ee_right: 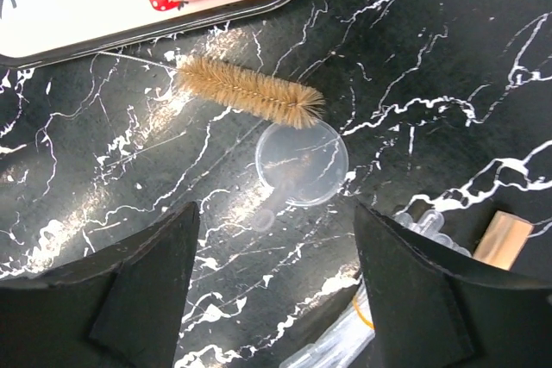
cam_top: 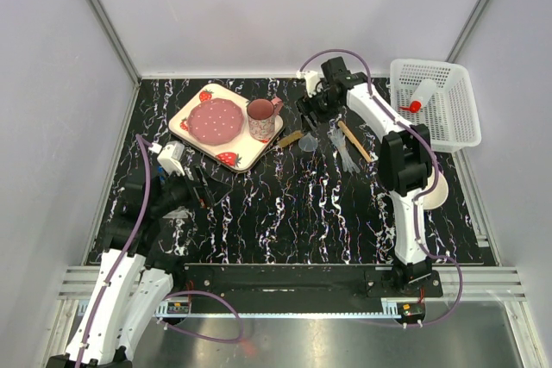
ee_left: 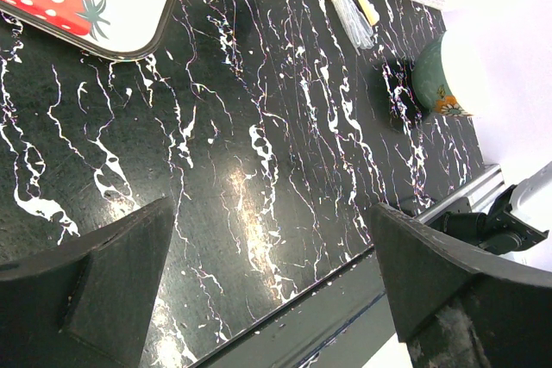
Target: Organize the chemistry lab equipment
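**Claw spread above funnel**

Right gripper (ee_right: pixel 274 223) hangs with fingers apart and empty over the clear funnel (ee_right: pixel 302 161), whose wide mouth faces down. Brush (ee_right: pixel 250 92) meets the funnel's rim, its long axis slanting near-left to far-right beside the tray (ee_right: pixel 129 36). Droppers (ee_right: pixel 414 223) lie right. Bare tabletop (cam_top: pixel 285 213) opens nearward. Left gripper (ee_left: pixel 274 213) is spread and empty.

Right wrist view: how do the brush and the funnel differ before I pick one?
1. The brush is opaque, tan and bristly; the funnel is clear and smooth.
2. The brush is long and narrow; the funnel shows a round mouth.
3. The brush lies nearer the tray; the funnel lies nearer the droppers.

Shared: both lie loose on the table, with the brush tip at the funnel's rim, under the open right gripper.
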Robot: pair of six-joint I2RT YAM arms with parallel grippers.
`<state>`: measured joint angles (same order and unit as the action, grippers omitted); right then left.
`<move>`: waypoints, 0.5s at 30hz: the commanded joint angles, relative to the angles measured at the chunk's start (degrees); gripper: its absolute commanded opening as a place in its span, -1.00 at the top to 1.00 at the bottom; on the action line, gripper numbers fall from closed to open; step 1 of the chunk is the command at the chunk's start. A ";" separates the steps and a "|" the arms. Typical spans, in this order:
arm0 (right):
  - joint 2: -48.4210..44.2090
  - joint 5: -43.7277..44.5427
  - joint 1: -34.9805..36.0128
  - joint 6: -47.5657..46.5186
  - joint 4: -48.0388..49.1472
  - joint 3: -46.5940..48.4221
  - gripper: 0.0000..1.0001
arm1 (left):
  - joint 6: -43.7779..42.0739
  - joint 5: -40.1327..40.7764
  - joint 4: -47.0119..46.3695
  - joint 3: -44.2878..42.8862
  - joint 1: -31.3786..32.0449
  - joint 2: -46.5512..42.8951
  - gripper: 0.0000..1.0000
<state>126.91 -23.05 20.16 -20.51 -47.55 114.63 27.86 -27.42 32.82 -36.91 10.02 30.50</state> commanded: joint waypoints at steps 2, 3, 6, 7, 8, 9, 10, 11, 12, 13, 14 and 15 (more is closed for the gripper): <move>1.14 1.34 1.28 0.65 1.41 1.65 -0.44 | -0.79 -1.76 -3.46 0.17 -0.27 0.00 -0.98; 1.23 1.51 1.37 0.56 1.41 1.65 -0.34 | -0.79 -1.59 -3.46 0.17 -0.27 -0.09 -0.98; 1.49 1.87 1.72 0.21 1.41 1.56 -0.18 | -0.79 -1.67 -3.55 0.17 -0.27 -0.27 -0.98; 1.58 2.04 1.81 0.04 1.41 1.56 -0.12 | -0.87 -1.67 -3.64 0.17 -0.35 -0.27 -0.98; 1.67 2.22 1.90 -0.14 1.32 1.65 -0.07 | -0.79 -1.76 -3.55 0.17 -0.27 -0.27 -0.98; 1.76 2.39 1.90 -0.32 1.06 2.09 0.09 | -0.79 -1.85 -3.64 0.17 -0.27 -0.27 -0.98; 2.02 2.48 1.98 -0.32 0.79 2.35 0.18 | -0.79 -1.76 -3.55 0.17 -0.27 -0.27 -0.98; 2.46 2.48 1.99 -0.32 0.53 2.70 0.26 | -0.79 -1.85 -3.55 0.17 -0.35 -0.27 -0.98; 2.72 2.57 1.99 -0.58 -0.17 3.49 0.45 | -0.79 -1.85 -3.55 0.17 -0.27 -0.35 -0.98; 2.81 2.57 1.99 -0.58 -0.44 3.58 0.52 | -0.79 -1.85 -3.55 0.17 -0.27 -0.35 -0.98; 2.73 2.57 1.99 -0.76 -0.53 3.67 0.59 | -0.79 -1.76 -3.55 0.17 -0.35 -0.53 -0.98; 2.47 2.66 1.90 -0.93 -0.70 3.15 0.64 | -0.79 -1.67 -3.55 0.17 -0.27 -0.62 -0.98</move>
<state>129.36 -21.47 21.41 -20.73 -47.86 115.46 27.86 -27.73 32.82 -36.91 10.02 30.48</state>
